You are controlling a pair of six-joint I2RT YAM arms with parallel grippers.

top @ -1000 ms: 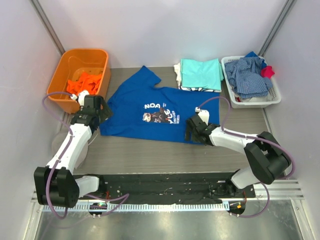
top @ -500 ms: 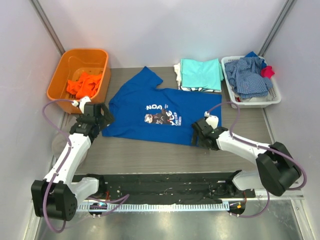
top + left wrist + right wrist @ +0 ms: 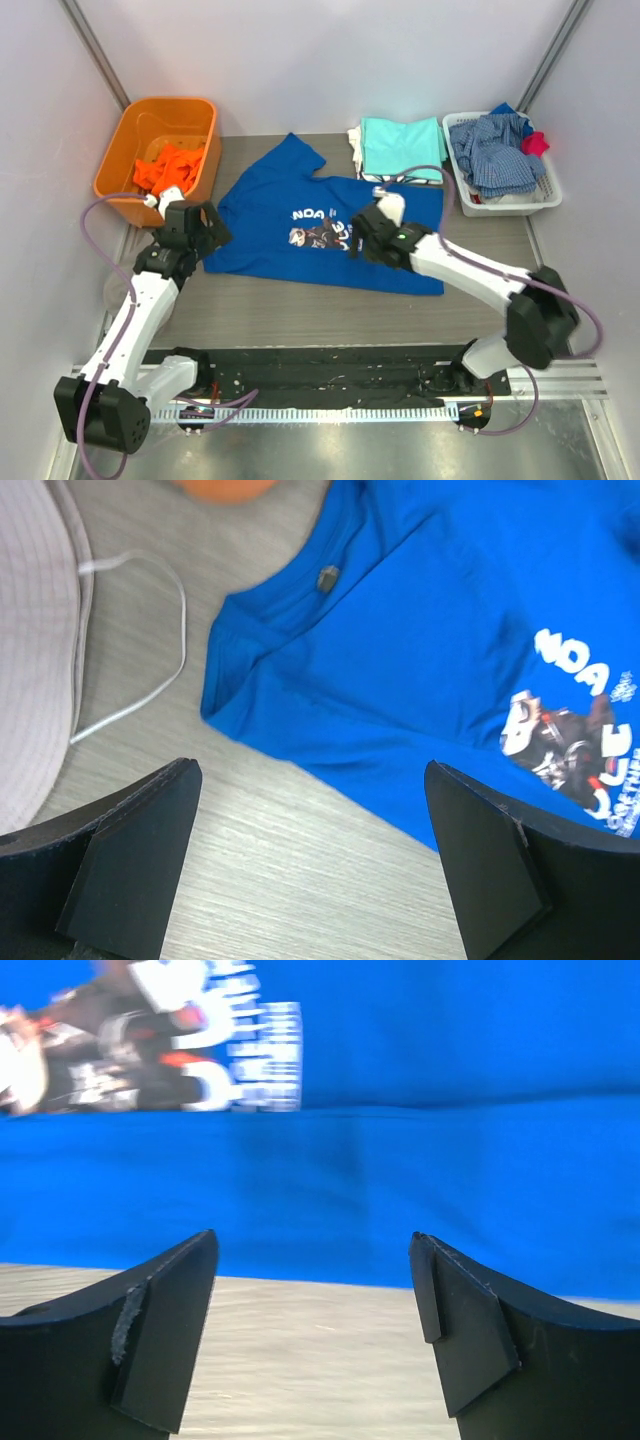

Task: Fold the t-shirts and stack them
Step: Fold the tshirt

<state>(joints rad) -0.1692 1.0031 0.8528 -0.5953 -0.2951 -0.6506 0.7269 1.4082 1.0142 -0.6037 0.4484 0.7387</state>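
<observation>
we see the royal blue t-shirt spread flat on the table, left gripper wide apart and empty at its left edge, right gripper also released, over the shirt beside the print, aqua t-shirt folded at the back

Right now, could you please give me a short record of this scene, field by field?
blue t-shirt: spread flat on the table, print up, near side folded in
left gripper: open, empty, by the shirt's collar end
right gripper: open, empty, above the shirt beside the print
folded stack: aqua on top, white beneath, at the far side
orange bin: holds orange shirts
white basket: holds a checked garment and a red cloth
</observation>
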